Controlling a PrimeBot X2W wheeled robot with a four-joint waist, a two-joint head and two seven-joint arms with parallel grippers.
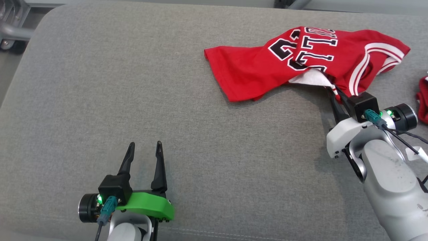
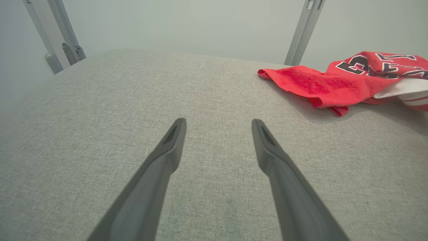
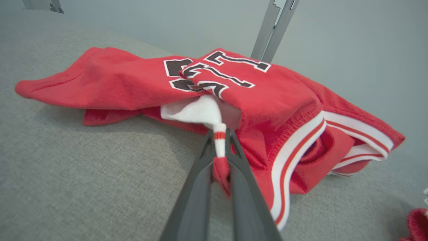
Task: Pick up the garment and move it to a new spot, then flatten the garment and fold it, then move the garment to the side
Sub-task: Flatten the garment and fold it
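Observation:
A red jersey (image 1: 301, 63) with black-and-white lettering and white-red trim lies crumpled at the upper right of the grey cushion, partly lifted. It also appears in the left wrist view as the jersey (image 2: 344, 82) at the far right. My right gripper (image 1: 331, 87) is shut on a striped trim edge of the jersey (image 3: 284, 110), and the cloth is pinched between its fingers (image 3: 197, 187). My left gripper (image 1: 144, 144) hovers low over bare cushion at the lower left, open and holding nothing, well apart from the garment. Its fingers (image 2: 167, 157) stand spread.
The grey fabric cushion (image 1: 133, 100) spans the whole work area. Another red cloth item (image 1: 423, 100) lies at the right edge. Metal frame legs (image 2: 302, 30) stand behind the cushion, and a wheeled stand (image 1: 10, 30) is at the upper left.

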